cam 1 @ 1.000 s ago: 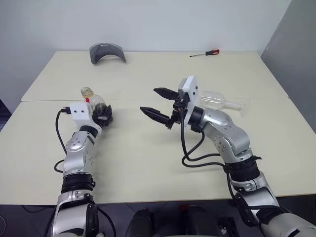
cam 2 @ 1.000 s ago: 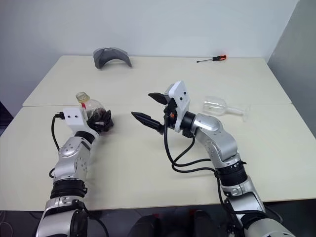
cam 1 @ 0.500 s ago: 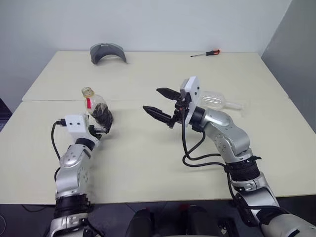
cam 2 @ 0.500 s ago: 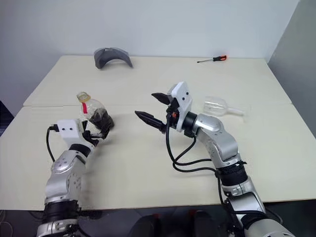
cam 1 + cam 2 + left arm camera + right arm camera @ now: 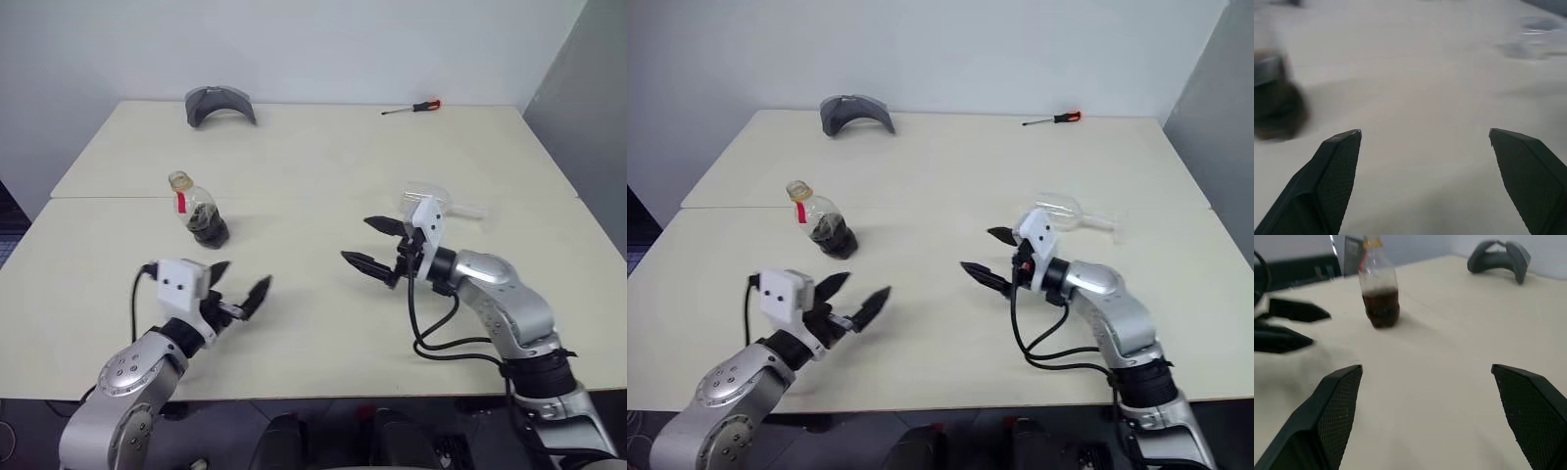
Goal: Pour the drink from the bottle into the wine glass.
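- Standing upright on the cream bench, the small bulbous clear plastic bottle holds dark brown drink.
- Clear stemmed wine glass lies sideways behind the right tool.
- Left tool and right tool both gape apart, empty.

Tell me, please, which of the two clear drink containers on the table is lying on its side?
The wine glass, empty, lies on its side just beyond the right gripper. The bottle stands upright with dark drink at the bottom.
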Controlling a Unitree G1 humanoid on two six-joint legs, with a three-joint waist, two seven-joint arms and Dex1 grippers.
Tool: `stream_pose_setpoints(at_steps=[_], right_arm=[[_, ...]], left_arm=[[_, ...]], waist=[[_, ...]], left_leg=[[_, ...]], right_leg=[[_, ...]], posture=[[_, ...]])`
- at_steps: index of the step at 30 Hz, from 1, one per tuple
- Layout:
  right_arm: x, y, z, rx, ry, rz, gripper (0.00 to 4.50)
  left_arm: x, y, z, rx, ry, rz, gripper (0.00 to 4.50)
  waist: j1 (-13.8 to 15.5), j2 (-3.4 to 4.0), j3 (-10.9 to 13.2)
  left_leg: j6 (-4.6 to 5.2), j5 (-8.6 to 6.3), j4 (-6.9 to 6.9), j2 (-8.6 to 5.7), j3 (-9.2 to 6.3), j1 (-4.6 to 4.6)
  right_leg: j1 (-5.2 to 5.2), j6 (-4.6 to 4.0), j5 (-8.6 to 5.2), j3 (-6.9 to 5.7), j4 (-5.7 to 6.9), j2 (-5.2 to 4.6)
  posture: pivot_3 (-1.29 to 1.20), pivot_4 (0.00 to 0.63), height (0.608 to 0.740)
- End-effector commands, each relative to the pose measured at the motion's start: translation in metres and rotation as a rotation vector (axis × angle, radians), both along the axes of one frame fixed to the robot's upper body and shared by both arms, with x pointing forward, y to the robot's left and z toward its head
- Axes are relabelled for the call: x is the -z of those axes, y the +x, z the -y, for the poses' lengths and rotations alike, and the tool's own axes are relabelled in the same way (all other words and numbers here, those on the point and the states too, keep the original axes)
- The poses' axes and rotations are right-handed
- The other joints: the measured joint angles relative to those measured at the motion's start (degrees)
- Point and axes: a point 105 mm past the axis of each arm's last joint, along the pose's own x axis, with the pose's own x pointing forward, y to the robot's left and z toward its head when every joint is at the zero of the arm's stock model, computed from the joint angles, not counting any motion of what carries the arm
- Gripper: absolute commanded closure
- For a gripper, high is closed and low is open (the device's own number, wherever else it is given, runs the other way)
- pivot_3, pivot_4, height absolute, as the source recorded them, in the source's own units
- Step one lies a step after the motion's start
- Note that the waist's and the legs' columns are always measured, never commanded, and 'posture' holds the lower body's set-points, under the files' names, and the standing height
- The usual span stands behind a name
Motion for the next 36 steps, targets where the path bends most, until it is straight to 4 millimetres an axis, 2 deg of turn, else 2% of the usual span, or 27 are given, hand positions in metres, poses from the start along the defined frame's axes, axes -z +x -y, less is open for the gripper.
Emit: stream_pose_setpoints(at_steps=[1,7,15,23,26,36], right_arm=[[-0.013,0.019,0.029,0.122,-0.095,0.128,0.0],[-0.005,0.043,0.069,0.27,-0.396,0.297,0.0],[-0.006,0.069,0.103,0.411,-0.582,0.439,0.0],[-0.001,0.075,0.118,0.417,-0.705,0.479,0.0],[-0.002,0.083,0.128,0.445,-0.769,0.493,0.0],[-0.003,0.107,0.135,0.493,-0.823,0.497,0.0]], left_arm=[[-0.018,-0.013,0.032,0.269,-0.039,0.005,0.03],[-0.027,-0.019,0.052,0.511,-0.056,-0.034,0.03],[-0.028,0.006,0.051,0.553,0.02,0.011,0.03],[-0.027,0.014,0.051,0.529,0.017,0.035,0.03],[-0.027,0.012,0.052,0.533,0.017,0.037,0.03],[-0.031,0.016,0.051,0.529,0.029,0.052,0.03]], waist=[[0.0,0.0,0.0],[-0.2,0.04,0.0],[-0.2,0.06,0.0],[-0.2,0.06,0.0],[-0.3,0.07,0.0],[-0.4,0.07,0.0]], left_leg=[[0.0,0.0,0.0,0.0,0.01,0.01],[-0.2,0.11,-0.03,0.02,0.07,0.0],[-0.24,0.13,-0.02,0.03,0.14,0.01],[-0.24,0.13,-0.01,0.04,0.21,0.01],[-0.24,0.13,-0.01,0.04,0.28,0.02],[-0.24,0.14,0.01,0.06,0.38,0.03]], right_leg=[[0.01,0.0,0.0,0.0,0.0,0.01],[-0.02,-0.05,-0.04,0.05,-0.01,0.06],[-0.03,-0.06,-0.04,0.13,-0.02,0.1],[-0.04,-0.06,-0.04,0.2,-0.01,0.08],[-0.06,-0.06,-0.04,0.26,0.01,0.09],[-0.07,-0.06,-0.04,0.32,0.01,0.09]], posture=[[0.0,0.15,0.74],[0.0,0.15,0.74],[0.0,0.15,0.74],[0.0,0.15,0.74],[0.0,0.15,0.74],[0.0,0.15,0.74]])
